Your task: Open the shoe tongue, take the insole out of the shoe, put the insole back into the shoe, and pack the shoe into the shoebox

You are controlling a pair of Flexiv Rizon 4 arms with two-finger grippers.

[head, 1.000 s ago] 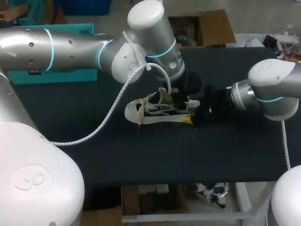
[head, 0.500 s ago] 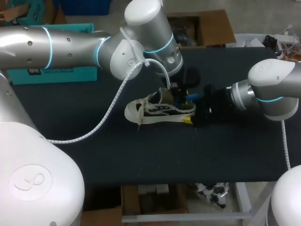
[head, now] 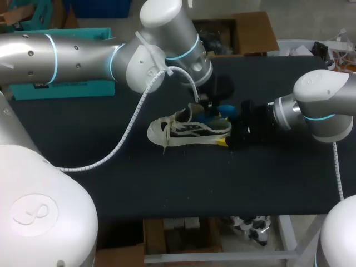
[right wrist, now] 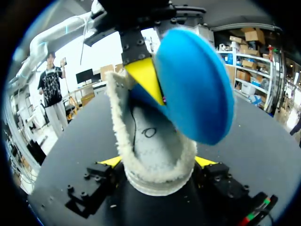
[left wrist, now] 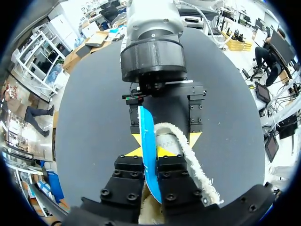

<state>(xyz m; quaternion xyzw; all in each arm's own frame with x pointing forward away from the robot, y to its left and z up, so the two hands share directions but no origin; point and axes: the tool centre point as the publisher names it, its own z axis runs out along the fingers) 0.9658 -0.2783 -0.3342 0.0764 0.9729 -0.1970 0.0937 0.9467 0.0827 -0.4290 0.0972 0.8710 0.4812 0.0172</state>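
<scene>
Left wrist view: the left gripper (left wrist: 150, 165) pinches the insole (left wrist: 146, 134), which may slip free if the shoe (left wrist: 190, 157), clamped at the heel by the right gripper (right wrist: 158, 162), drags on it.

The small dark mark (right wrist: 148, 132) inside the shoe (right wrist: 157, 175) cannot be read.
</scene>
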